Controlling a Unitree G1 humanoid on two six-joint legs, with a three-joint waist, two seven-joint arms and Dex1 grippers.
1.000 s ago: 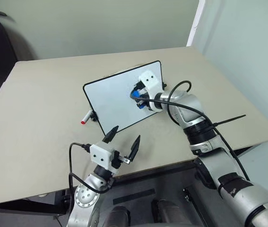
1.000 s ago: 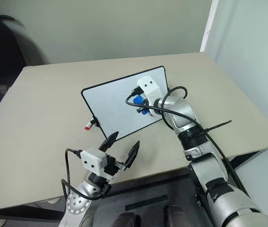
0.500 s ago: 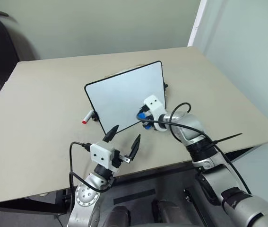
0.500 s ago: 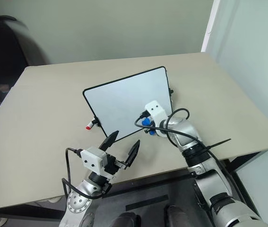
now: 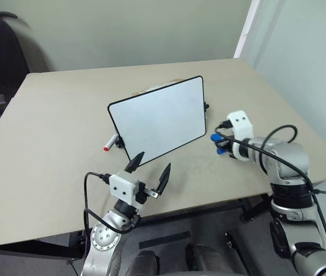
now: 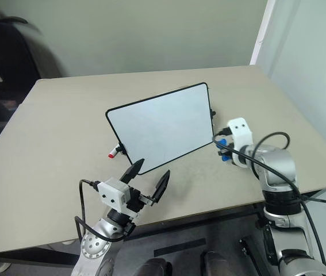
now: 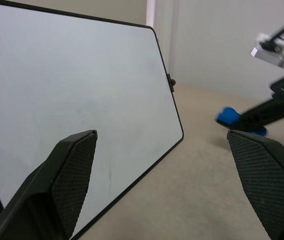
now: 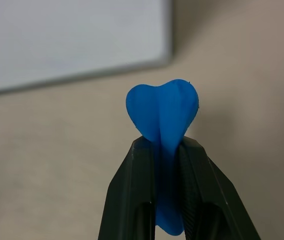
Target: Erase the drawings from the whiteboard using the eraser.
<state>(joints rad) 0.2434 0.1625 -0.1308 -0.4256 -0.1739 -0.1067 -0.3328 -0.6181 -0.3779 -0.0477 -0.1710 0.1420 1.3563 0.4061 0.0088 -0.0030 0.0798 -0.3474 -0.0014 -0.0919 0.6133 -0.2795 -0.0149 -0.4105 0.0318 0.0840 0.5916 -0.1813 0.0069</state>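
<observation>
So the whiteboard (image 5: pixel 158 119) stands tilted mid-table with its face looking blank, and most of a red-capped marker (image 5: pixel 110 143) sticks out beside its left edge. Just off the board's right edge, the right gripper (image 8: pixel 165 150) pinches the blue eraser (image 8: pixel 163 112) so hard it bulges. The left gripper (image 5: pixel 149 168) hangs spread wide near the table's (image 5: pixel 48 132) front edge, with the board's lower corner right by its fingertips.

**No readable text**

No writing, label, brand, number or sign can be read anywhere in the views. The face of the whiteboard (image 5: pixel 158 119) is seen as plain white, with no legible marks on it. Nothing legible is seen on the marker (image 5: pixel 111 142) beside it.
</observation>
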